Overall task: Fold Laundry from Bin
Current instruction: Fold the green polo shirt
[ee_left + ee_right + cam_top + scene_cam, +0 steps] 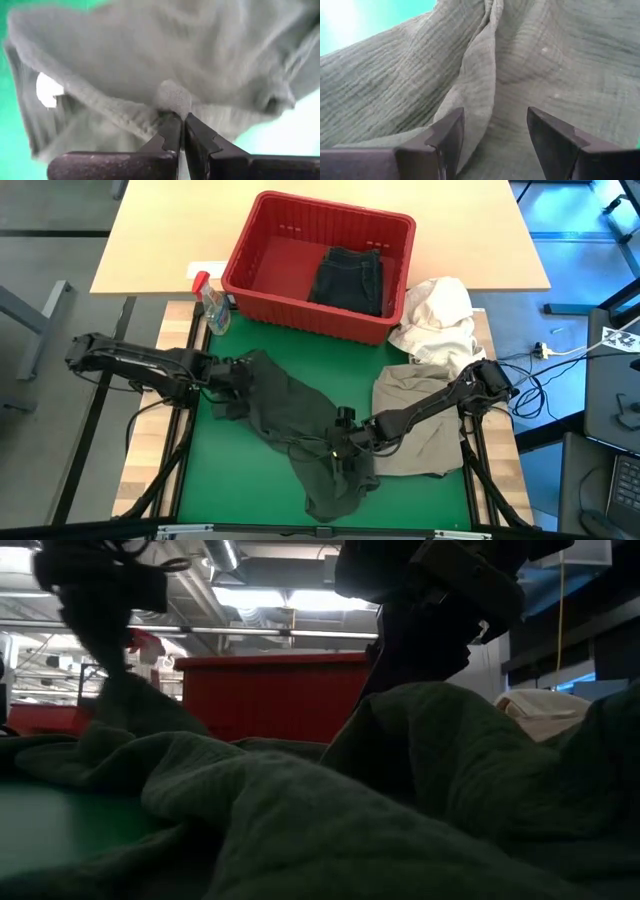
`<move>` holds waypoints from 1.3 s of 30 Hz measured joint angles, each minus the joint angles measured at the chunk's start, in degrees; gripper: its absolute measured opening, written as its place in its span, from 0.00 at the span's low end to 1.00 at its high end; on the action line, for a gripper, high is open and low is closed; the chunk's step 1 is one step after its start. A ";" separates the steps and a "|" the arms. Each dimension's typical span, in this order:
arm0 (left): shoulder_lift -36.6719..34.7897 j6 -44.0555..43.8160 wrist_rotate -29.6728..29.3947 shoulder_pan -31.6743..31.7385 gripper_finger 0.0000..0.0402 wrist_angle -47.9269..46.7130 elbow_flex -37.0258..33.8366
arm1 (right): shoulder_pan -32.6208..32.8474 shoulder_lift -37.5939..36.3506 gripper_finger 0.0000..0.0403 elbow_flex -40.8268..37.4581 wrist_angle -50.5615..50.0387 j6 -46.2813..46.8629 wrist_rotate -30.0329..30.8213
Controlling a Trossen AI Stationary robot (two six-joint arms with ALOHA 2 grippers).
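Observation:
A dark charcoal garment (295, 420) lies crumpled on the green mat (230, 470), reaching from the left side to the near middle. My left gripper (228, 375) is shut on its left end. My right gripper (345, 442) stands open over the garment's middle, a raised fold (480, 85) between its fingers. The red bin (300, 310) stands at the far side, and another dark garment (350, 278) lies in it. A khaki garment (420, 420) lies flat on the mat's right side. My left gripper pinches a small bunch of the charcoal garment (172, 99) between its two shut fingers, close to a ribbed hem (115, 107). The fingers slant down from the table's left. The cloth rises to the fingers (125, 690), and the rest lies on the mat. My right gripper points down into the garment, its fingers (447, 132) on either side of the fold; whether they touch the cloth I cannot tell.
A white cloth bundle (440, 315) lies at the far right beside the bin. A small clear spray bottle with a red top (212, 305) stands left of the bin. Bare green mat shows at the near left.

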 joint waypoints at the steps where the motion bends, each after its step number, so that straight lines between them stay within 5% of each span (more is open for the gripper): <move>1: -0.76 -1.07 0.45 -0.44 0.02 -1.84 0.00 | 0.00 -0.02 0.54 0.00 0.00 0.00 0.02; 9: -2.44 -3.90 4.36 -1.36 0.16 -8.80 -0.59 | 0.00 -0.02 0.54 0.00 0.44 -0.02 0.02; 18: -3.28 -11.02 21.83 -0.66 0.46 -19.71 -0.47 | 0.00 -0.04 0.54 0.00 0.40 0.28 0.00; 23: -3.14 -14.51 14.33 -4.56 0.47 -18.43 -1.28 | -0.38 -0.04 0.54 0.00 1.23 -0.13 0.13; 33: 1.39 -18.26 15.73 -9.15 0.46 -10.55 -8.85 | -0.48 -0.08 0.54 0.02 3.44 -0.17 0.51; 39: 6.50 -22.02 9.14 -9.34 0.44 -7.11 -10.76 | -0.48 -0.08 0.54 0.02 3.50 -0.47 1.59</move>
